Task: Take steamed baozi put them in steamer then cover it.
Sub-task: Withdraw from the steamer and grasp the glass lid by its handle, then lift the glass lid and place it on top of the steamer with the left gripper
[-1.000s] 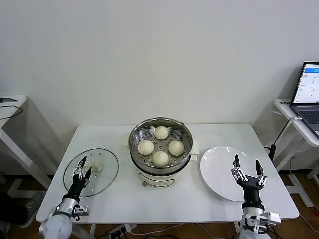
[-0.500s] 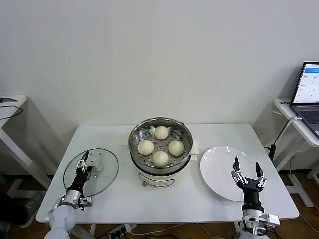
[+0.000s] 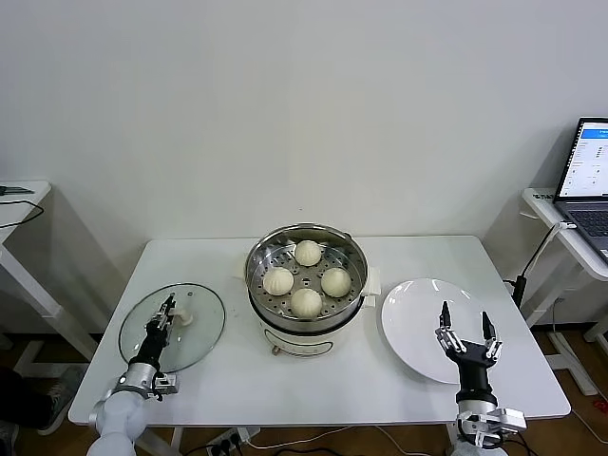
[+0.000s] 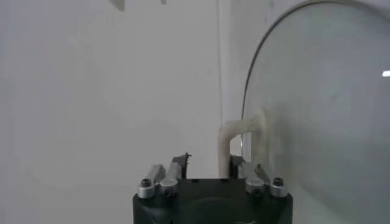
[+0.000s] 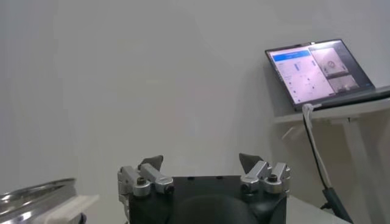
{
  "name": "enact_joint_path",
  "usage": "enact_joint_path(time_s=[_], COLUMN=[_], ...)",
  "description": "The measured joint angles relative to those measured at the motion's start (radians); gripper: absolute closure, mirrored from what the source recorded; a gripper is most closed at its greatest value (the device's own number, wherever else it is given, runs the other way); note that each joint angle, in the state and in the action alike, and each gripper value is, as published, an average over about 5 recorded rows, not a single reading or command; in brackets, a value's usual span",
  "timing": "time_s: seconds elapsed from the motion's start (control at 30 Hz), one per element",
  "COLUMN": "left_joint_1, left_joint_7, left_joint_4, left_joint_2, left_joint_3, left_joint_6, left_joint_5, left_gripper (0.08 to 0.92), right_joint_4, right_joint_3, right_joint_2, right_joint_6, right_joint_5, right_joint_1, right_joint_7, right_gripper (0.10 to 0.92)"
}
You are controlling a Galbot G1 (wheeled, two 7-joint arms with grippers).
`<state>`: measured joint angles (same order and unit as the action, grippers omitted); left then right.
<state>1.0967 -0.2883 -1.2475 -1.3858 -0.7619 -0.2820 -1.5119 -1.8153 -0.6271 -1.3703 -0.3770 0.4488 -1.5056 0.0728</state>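
Four cream-white baozi (image 3: 306, 277) sit on the perforated tray inside the steel steamer (image 3: 256, 256) at the table's middle. The clear glass cover (image 3: 204, 332) lies flat on the table at the left, with its white handle (image 3: 185, 313) up. My left gripper (image 3: 163, 315) is right at the handle. In the left wrist view the gripper (image 4: 208, 159) is open, and one leg of the handle (image 4: 244, 131) stands between its fingertips, close to one of them, over the cover (image 4: 329, 109). My right gripper (image 3: 465, 330) is open and empty above the near edge of the plate.
A flat white plate (image 3: 418, 309) lies to the right of the steamer. A laptop (image 3: 591, 171) stands on a side table at the far right and also shows in the right wrist view (image 5: 317, 67). The steamer's rim (image 5: 36, 195) shows there too.
My left gripper has moved forward over the cover to the handle, and its fingers stand closer together. My right gripper has stayed about where it was.
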Motion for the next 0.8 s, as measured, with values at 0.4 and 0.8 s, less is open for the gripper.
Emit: enact_joint_path(time_s=[0.4, 0.8], left_joint_1=[0.055, 0.179], left_joint_7=[0.001, 0.158], left_joint_4=[-0.142, -0.517], left_joint_2=[-0.001, 0.084], left_joint_3=[-0.012, 0.016], left_joint_6=[0.026, 0.186], left_joint_5=[0.023, 0.179], left_gripper=[0.812, 0.812], right_joint_4=[0.015, 0.029], right_joint_3=[0.009, 0.01], right_joint_2=[-0.002, 0.004], right_joint_6=[-0.002, -0.008], right_joint_5=[-0.005, -0.003], right_joint_1=[0.012, 0.022], right_joint_7=[0.0, -0.007], right_gripper=[0.203, 0.203])
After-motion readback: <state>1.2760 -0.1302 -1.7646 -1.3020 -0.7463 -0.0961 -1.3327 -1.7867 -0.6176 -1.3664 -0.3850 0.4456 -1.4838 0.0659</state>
